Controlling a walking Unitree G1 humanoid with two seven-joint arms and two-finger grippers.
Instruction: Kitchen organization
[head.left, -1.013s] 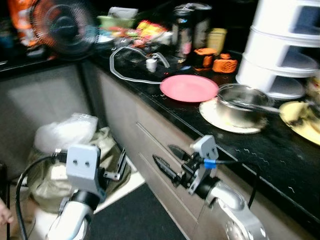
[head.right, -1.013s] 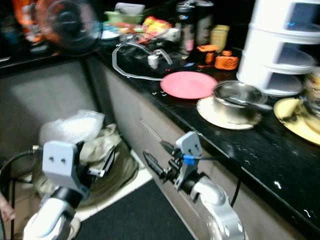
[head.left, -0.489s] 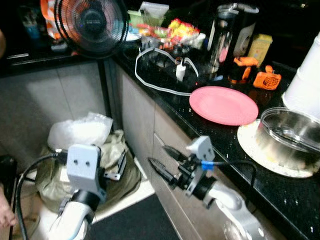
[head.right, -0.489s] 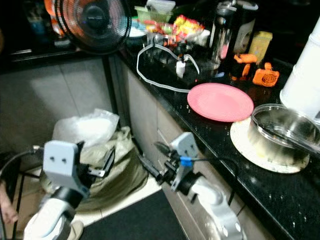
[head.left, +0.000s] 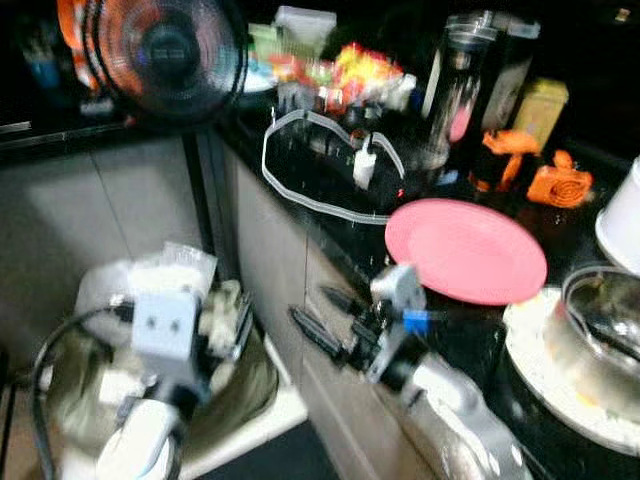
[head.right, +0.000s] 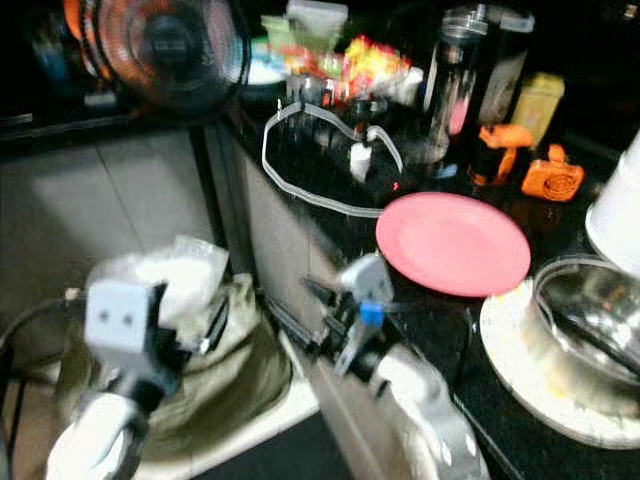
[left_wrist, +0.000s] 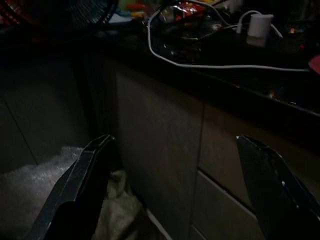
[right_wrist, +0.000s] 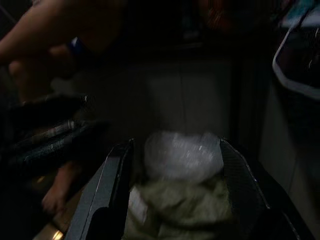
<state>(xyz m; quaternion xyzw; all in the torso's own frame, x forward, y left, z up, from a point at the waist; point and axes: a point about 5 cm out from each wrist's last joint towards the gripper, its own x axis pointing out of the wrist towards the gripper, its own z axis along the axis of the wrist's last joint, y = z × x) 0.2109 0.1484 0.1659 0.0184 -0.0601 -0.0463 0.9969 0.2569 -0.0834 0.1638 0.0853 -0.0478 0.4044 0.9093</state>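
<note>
Right gripper (head.left: 318, 318) fingers spread wide, empty, in the air in front of the cabinet (head.left: 270, 240), just below the counter (head.left: 330, 190) edge. Left gripper (left_wrist: 170, 190) also wide and empty, low over the olive sack (head.right: 235, 370) with a clear bag (head.right: 180, 275) on top — frames blurred, contents unclear. On the counter: pink plate (head.left: 465, 250) near the edge, white cable (head.left: 300, 200) behind it, metal bowl (head.left: 600, 340) on a white plate (head.right: 510, 345) to the right. Fan (head.left: 165, 55) far left. Person's arm (right_wrist: 55, 25) and bare foot (right_wrist: 57, 192) in the right wrist view.
</note>
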